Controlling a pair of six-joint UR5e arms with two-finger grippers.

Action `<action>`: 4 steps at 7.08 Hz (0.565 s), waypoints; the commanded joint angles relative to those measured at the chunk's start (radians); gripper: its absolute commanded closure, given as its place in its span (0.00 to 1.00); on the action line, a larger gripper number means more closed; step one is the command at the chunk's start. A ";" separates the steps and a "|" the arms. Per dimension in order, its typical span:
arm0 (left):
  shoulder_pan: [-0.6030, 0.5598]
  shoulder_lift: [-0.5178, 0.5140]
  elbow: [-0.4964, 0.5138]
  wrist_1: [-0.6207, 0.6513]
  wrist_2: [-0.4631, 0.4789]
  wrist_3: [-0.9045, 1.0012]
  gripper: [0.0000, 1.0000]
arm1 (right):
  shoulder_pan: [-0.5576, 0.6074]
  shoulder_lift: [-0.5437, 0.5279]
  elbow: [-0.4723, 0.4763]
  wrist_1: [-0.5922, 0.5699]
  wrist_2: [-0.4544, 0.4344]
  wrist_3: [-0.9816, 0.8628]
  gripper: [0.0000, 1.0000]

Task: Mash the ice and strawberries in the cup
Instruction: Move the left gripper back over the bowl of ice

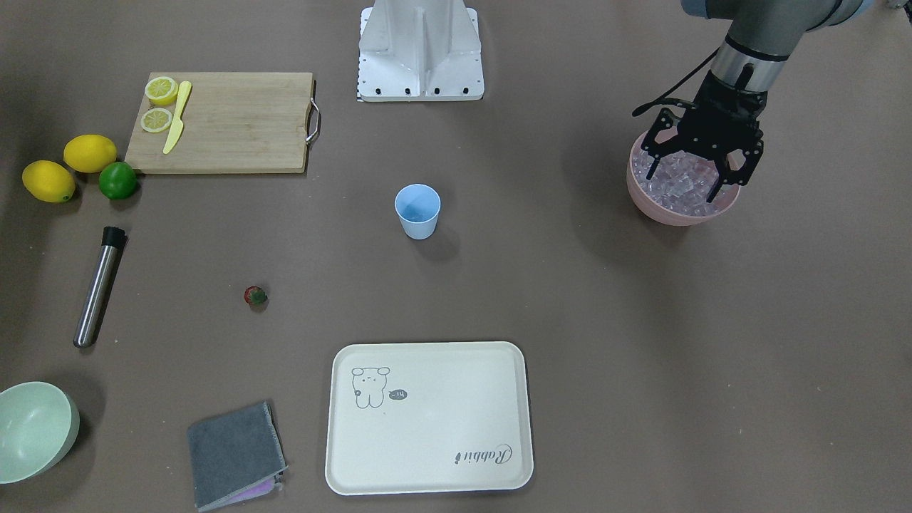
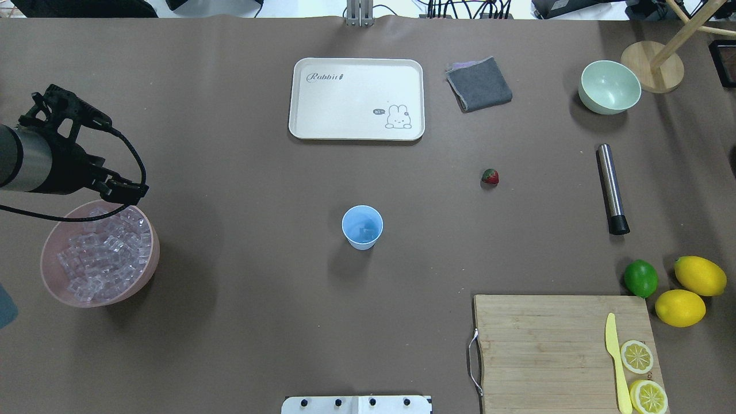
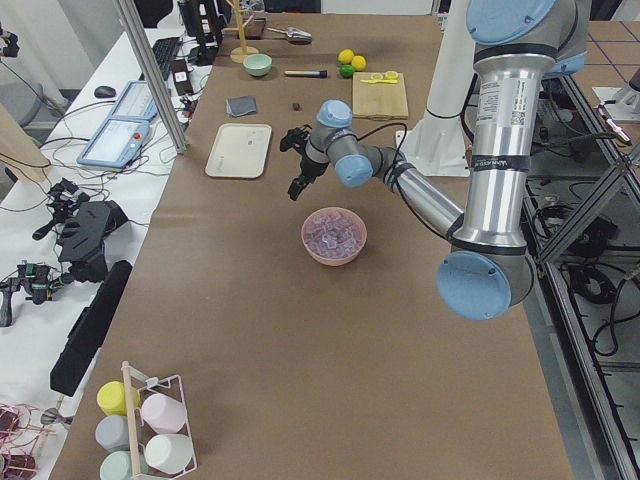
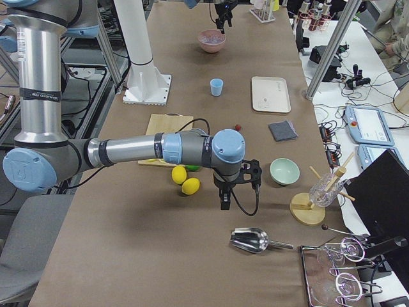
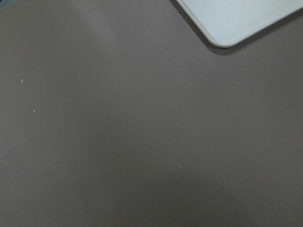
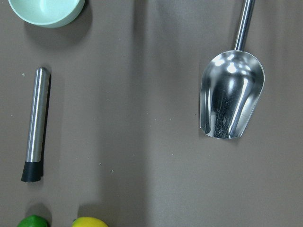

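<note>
Low in the front view sits the tray (image 1: pixel 427 420). The cup (image 1: pixel 417 210) stands mid-table, the strawberry (image 1: pixel 255 296) at its 8 o'clock and ice (image 2: pixel 103 253) in the bowl (image 2: pixel 146 270) at 3 o'clock. The left gripper (image 1: pixel 682 187) hangs spread by the ice, holding nothing. I'd say this is the loading step, and the next move calls for pinching 1 cube. The right gripper (image 4: pixel 225 202) is spread too.

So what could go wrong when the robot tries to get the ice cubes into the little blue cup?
1. The ice cubes are small and glassy, so one may slip from the open left gripper on the way from the pink bowl to the cup.
2. The cup is narrow and stands alone, so a bump could tip it.
3. The strawberry is tiny and might roll away when pinched.
</note>
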 commanded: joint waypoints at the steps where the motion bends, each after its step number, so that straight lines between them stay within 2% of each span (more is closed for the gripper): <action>1: -0.002 0.065 0.012 -0.035 -0.058 0.005 0.03 | -0.001 -0.001 -0.003 0.000 0.010 0.000 0.00; 4: 0.006 0.065 0.089 -0.060 -0.065 -0.006 0.03 | -0.003 -0.001 -0.002 0.000 0.010 0.000 0.00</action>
